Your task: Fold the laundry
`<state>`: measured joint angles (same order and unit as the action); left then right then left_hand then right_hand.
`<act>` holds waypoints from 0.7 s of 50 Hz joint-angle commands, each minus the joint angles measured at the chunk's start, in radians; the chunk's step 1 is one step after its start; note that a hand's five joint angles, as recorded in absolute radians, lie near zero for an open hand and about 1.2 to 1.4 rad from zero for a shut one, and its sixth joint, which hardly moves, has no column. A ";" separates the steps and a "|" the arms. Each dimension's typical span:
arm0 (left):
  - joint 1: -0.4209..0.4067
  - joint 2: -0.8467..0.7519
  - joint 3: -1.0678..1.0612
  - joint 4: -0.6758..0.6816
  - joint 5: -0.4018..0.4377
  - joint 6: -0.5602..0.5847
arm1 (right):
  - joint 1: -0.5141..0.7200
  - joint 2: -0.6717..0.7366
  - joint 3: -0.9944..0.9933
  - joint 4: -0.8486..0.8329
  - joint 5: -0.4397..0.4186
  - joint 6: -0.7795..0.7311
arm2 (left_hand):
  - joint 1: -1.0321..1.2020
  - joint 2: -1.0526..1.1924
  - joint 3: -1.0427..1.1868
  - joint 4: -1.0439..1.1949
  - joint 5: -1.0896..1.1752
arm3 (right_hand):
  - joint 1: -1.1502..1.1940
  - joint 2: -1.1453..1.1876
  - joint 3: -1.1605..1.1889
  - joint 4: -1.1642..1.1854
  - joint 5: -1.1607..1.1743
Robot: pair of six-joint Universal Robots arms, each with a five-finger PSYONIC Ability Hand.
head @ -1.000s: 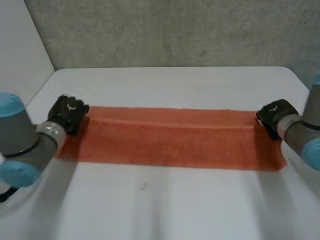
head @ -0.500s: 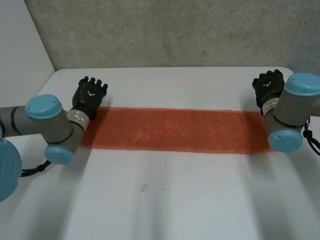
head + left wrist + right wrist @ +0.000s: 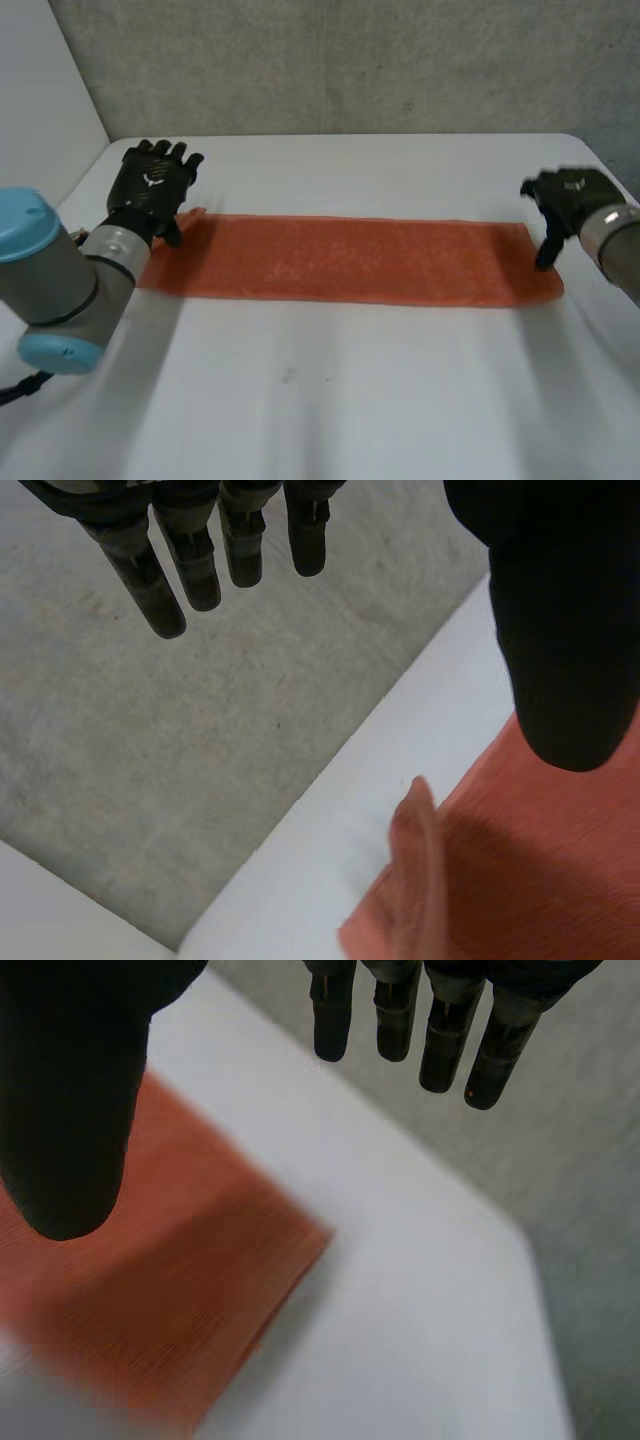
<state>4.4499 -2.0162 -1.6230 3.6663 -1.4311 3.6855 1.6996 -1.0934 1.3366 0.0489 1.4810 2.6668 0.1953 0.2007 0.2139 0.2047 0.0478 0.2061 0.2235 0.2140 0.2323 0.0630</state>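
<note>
The white table [image 3: 330, 400] carries a long orange cloth [image 3: 350, 262], lying flat as a strip across its middle. The left hand [image 3: 150, 185] hangs at the strip's left end, fingers straight and spread, holding nothing. 1 corner [image 3: 415, 820] there curls upward. The right hand [image 3: 572, 195] hovers at the right end, fingers likewise straight and empty.
</note>
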 commanded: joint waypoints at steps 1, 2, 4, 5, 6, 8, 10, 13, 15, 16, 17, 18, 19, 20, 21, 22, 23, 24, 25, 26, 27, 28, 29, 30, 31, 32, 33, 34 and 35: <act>0.002 0.103 -0.104 0.001 0.001 -0.261 | -0.075 -0.016 0.147 0.060 -0.071 0.041 | -0.017 -0.022 -0.036 -0.026 -0.044 | 0.237 0.219 0.229 0.210 0.205; 0.002 0.106 -0.107 0.003 0.001 -0.271 | -0.078 -0.014 0.153 0.052 -0.082 0.041 | -0.017 -0.022 -0.036 -0.026 -0.044 | 0.281 0.263 0.273 0.254 0.249; 0.003 0.109 -0.112 0.005 0.000 -0.285 | -0.084 -0.011 0.165 0.037 -0.103 0.041 | -0.017 -0.022 -0.036 -0.026 -0.044 | 0.337 0.319 0.329 0.310 0.305; 0.002 0.108 -0.113 0.006 0.000 -0.289 | -0.086 -0.009 0.170 0.026 -0.114 0.041 | -0.017 -0.022 -0.036 -0.026 -0.044 | 0.343 0.325 0.335 0.316 0.311; 0.002 0.108 -0.113 0.006 0.000 -0.289 | -0.095 -0.003 0.185 -0.004 -0.137 0.041 | -0.017 -0.022 -0.036 -0.026 -0.044 | 0.349 0.331 0.341 0.322 0.317; 0.002 0.105 -0.118 0.012 0.000 -0.288 | -0.100 0.000 0.190 -0.017 -0.139 0.041 | -0.017 -0.022 -0.036 -0.026 -0.044 | 0.354 0.337 0.347 0.328 0.323; 0.002 0.103 -0.123 0.012 0.003 -0.288 | -0.110 0.024 0.199 -0.069 -0.140 0.039 | -0.017 -0.022 -0.036 -0.026 -0.044 | 0.363 0.346 0.355 0.337 0.332; 0.005 0.100 -0.129 0.014 0.006 -0.288 | -0.118 0.058 0.200 -0.110 -0.145 0.038 | -0.017 -0.022 -0.036 -0.026 -0.044 | 0.404 0.387 0.396 0.378 0.373; 0.005 0.100 -0.133 0.015 0.006 -0.288 | -0.123 0.070 0.199 -0.119 -0.146 0.036 | -0.017 -0.022 -0.036 -0.026 -0.044 | 0.404 0.387 0.397 0.378 0.373; 0.005 0.100 -0.133 0.014 0.006 -0.288 | -0.124 0.076 0.197 -0.122 -0.146 0.035 | -0.017 -0.022 -0.036 -0.026 -0.044 | 0.404 0.387 0.397 0.378 0.373; 0.006 0.100 -0.135 0.014 0.006 -0.288 | -0.127 0.090 0.191 -0.124 -0.140 0.030 | -0.017 -0.022 -0.036 -0.026 -0.044 | 0.410 0.393 0.402 0.384 0.379; 0.008 0.100 -0.135 0.014 0.006 -0.288 | -0.127 0.098 0.187 -0.124 -0.139 0.027 | -0.017 -0.022 -0.036 -0.026 -0.044 | 0.413 0.396 0.405 0.387 0.382; 0.009 0.100 -0.135 0.014 0.006 -0.288 | -0.129 0.107 0.184 -0.124 -0.137 0.024 | -0.017 -0.022 -0.036 -0.026 -0.044 | 0.419 0.402 0.411 0.393 0.388; 0.009 0.100 -0.136 0.014 0.006 -0.288 | -0.129 0.115 0.182 -0.124 -0.137 0.021 | -0.017 -0.022 -0.036 -0.026 -0.044 | 0.428 0.410 0.420 0.402 0.396; 0.009 0.100 -0.136 0.014 0.006 -0.288 | -0.132 0.121 0.181 -0.124 -0.136 0.016 | -0.017 -0.022 -0.036 -0.026 -0.044 | 0.448 0.431 0.440 0.422 0.417; 0.009 0.100 -0.136 0.014 0.006 -0.288 | -0.139 0.133 0.174 -0.126 -0.137 0.010 | -0.017 -0.022 -0.036 -0.026 -0.044 | 0.573 0.556 0.566 0.547 0.542; 0.009 0.100 -0.136 0.014 0.006 -0.288 | -0.140 0.133 0.174 -0.126 -0.137 0.010 | -0.017 -0.022 -0.036 -0.026 -0.044 | 0.575 0.557 0.567 0.548 0.543; 0.009 0.100 -0.136 0.014 0.006 -0.288 | -0.144 0.136 0.171 -0.126 -0.137 0.010 | -0.017 -0.022 -0.036 -0.026 -0.044 | 0.688 0.671 0.680 0.662 0.657; 0.009 0.100 -0.136 0.014 0.006 -0.288 | -0.155 0.145 0.162 -0.124 -0.146 0.007 | -0.017 -0.022 -0.036 -0.026 -0.044 | 0.878 0.861 0.870 0.852 0.847; 0.009 0.100 -0.138 0.014 0.006 -0.288 | -0.155 0.145 0.162 -0.124 -0.146 0.007 | -0.017 -0.022 -0.036 -0.026 -0.044 | 0.880 0.863 0.872 0.854 0.849; 0.009 0.100 -0.141 0.015 0.006 -0.288 | -0.158 0.148 0.159 -0.124 -0.146 0.007 | -0.017 -0.022 -0.036 -0.026 -0.044 | 0.880 0.863 0.872 0.854 0.849; 0.009 0.100 -0.143 0.015 0.006 -0.288 | -0.161 0.159 0.150 -0.123 -0.139 0.004 | -0.017 -0.022 -0.036 -0.026 -0.044 | 0.918 0.900 0.910 0.892 0.886; 0.011 0.100 -0.144 0.015 0.006 -0.288 | -0.161 0.164 0.144 -0.123 -0.137 0.004 | -0.017 -0.022 -0.036 -0.026 -0.044 | 1.046 1.029 1.038 1.020 1.015; 0.011 0.100 -0.144 0.015 0.006 -0.288 | -0.163 0.168 0.139 -0.123 -0.136 0.004 | -0.017 -0.022 -0.036 -0.026 -0.044 | 1.189 1.171 1.181 1.162 1.157; 0.011 0.100 -0.144 0.015 0.006 -0.288 | -0.167 0.173 0.138 -0.126 -0.134 0.004 | -0.017 -0.022 -0.036 -0.026 -0.044 | 1.190 1.173 1.182 1.164 1.159; 0.011 0.102 -0.146 0.014 0.006 -0.288 | -0.178 0.173 0.138 -0.132 -0.130 0.004 | -0.020 -0.025 -0.039 -0.029 -0.047 | 1.190 1.173 1.182 1.164 1.159; 0.011 0.103 -0.147 0.015 0.006 -0.288 | -0.178 0.173 0.138 -0.132 -0.130 0.004 | -0.020 -0.025 -0.039 -0.029 -0.047 | 1.190 1.173 1.182 1.164 1.159; 0.011 0.103 -0.149 0.015 0.006 -0.288 | -0.187 0.170 0.138 -0.136 -0.125 0.004 | -0.020 -0.025 -0.039 -0.029 -0.047 | 1.190 1.173 1.182 1.164 1.159; 0.011 0.105 -0.150 0.015 0.006 -0.288 | -0.207 0.155 0.142 -0.147 -0.108 0.005 | -0.020 -0.025 -0.039 -0.029 -0.047 | 1.190 1.173 1.182 1.164 1.159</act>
<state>4.4603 -1.9156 -1.7657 3.6811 -1.4250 3.3980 1.5363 -0.9302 1.4840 -0.0775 1.3441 2.6710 0.1953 0.2007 0.2139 0.2047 0.0477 0.9392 1.1617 1.1595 1.1651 0.9414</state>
